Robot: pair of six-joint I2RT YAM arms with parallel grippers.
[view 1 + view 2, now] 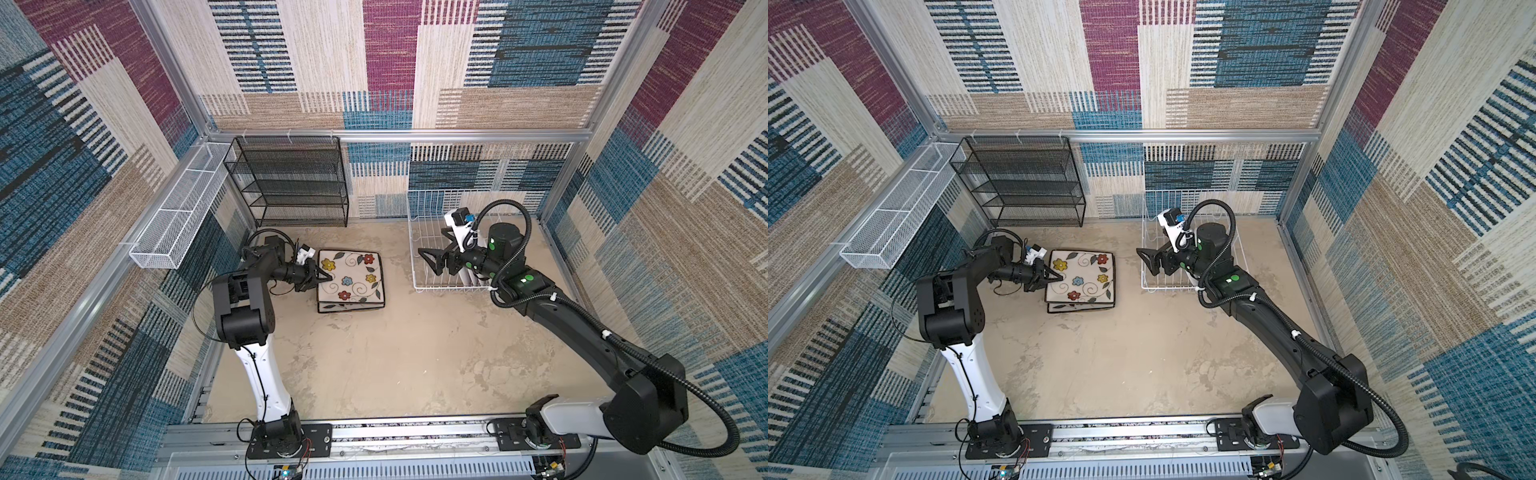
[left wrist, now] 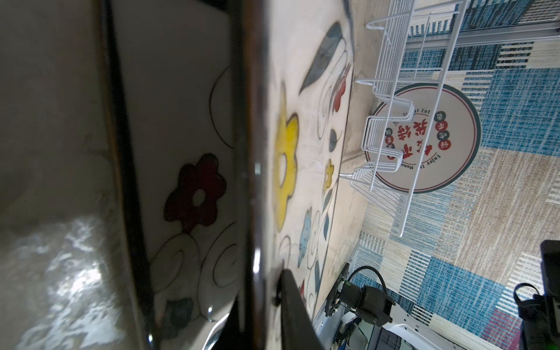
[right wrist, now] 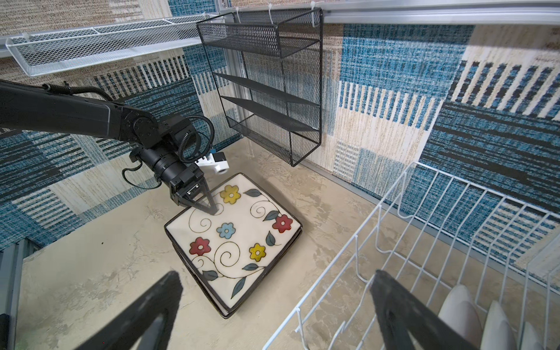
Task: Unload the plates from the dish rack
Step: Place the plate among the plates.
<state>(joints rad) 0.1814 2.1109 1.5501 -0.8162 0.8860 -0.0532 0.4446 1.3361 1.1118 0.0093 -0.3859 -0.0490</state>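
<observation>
In both top views we see the square plates (image 1: 353, 276) stacked on the table (image 1: 374, 365). The left claw (image 1: 327, 279) is clamped on the top one's left rim, and the right claw (image 1: 430, 262) is spread wide over the left side of the dish rack (image 1: 440, 203). Only the left wrist view shows a round plate (image 2: 439, 136) upright in the rack, reading "Enjoy" and "Eat" beside red Chinese characters. The right wrist view shows the plates in the rack only as white edges (image 3: 460, 312).
</observation>
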